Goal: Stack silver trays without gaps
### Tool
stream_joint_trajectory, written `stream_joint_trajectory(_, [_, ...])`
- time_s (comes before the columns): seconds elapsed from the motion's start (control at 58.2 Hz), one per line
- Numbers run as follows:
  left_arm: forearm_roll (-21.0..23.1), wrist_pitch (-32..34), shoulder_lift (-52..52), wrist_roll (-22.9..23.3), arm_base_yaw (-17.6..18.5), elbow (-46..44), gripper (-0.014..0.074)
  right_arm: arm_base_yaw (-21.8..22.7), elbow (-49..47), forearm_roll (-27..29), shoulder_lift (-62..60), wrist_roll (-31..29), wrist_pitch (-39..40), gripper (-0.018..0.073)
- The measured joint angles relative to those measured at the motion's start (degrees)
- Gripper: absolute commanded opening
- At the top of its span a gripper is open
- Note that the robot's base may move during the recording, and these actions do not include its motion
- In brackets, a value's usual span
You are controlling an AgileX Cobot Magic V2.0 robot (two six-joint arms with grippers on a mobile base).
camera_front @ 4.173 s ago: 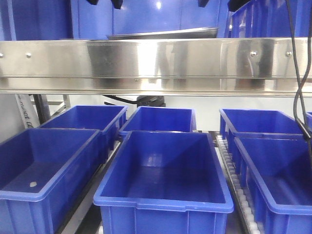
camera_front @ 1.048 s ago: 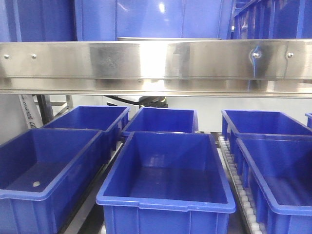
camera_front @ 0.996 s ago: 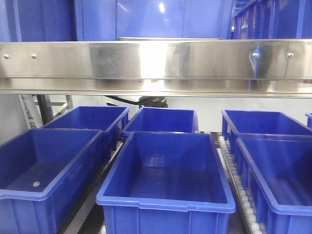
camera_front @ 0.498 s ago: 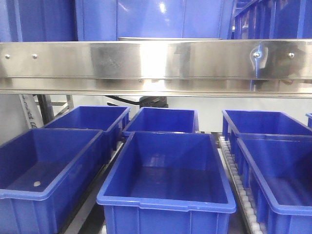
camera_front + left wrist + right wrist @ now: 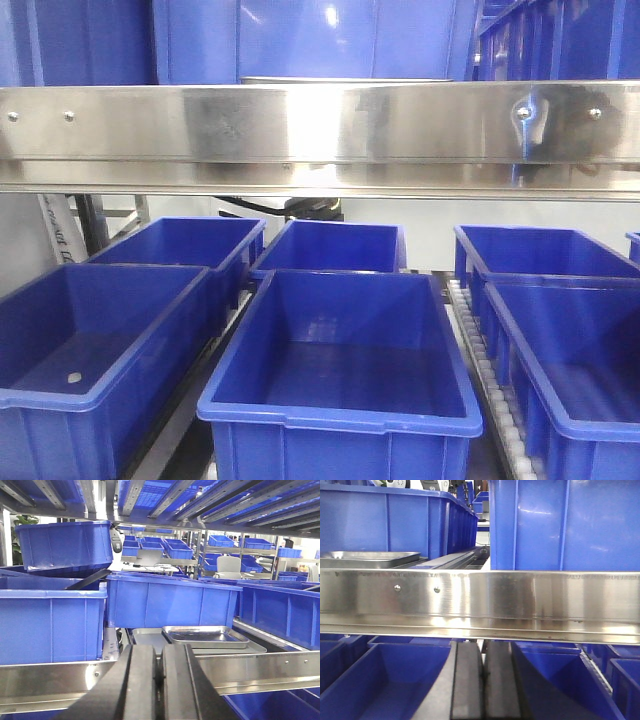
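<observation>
Bins (image 5: 340, 350), blue, hold nothing below the steel shelf rail (image 5: 320, 125). Silver trays (image 5: 205, 636) sit stacked on the shelf between blue crates (image 5: 170, 602). Left fingers (image 5: 155, 685) and right fingers (image 5: 482, 682) rest pressed together, holding nothing.

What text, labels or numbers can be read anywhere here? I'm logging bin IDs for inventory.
None can be read.
White upright strip behind the left bins: dark print, too blurred to read.
Blue bins, steel rail, silver trays: no labels visible.
</observation>
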State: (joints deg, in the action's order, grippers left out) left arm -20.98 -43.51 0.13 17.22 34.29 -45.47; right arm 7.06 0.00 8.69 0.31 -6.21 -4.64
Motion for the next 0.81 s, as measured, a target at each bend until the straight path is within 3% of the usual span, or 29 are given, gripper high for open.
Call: stream_joint_trajectory(0.807, [0.0,0.0,0.0,0.0,0.0,0.0,-0.0013,0.0,0.0,-1.6,0.0,1.2,2.3,-0.0079])
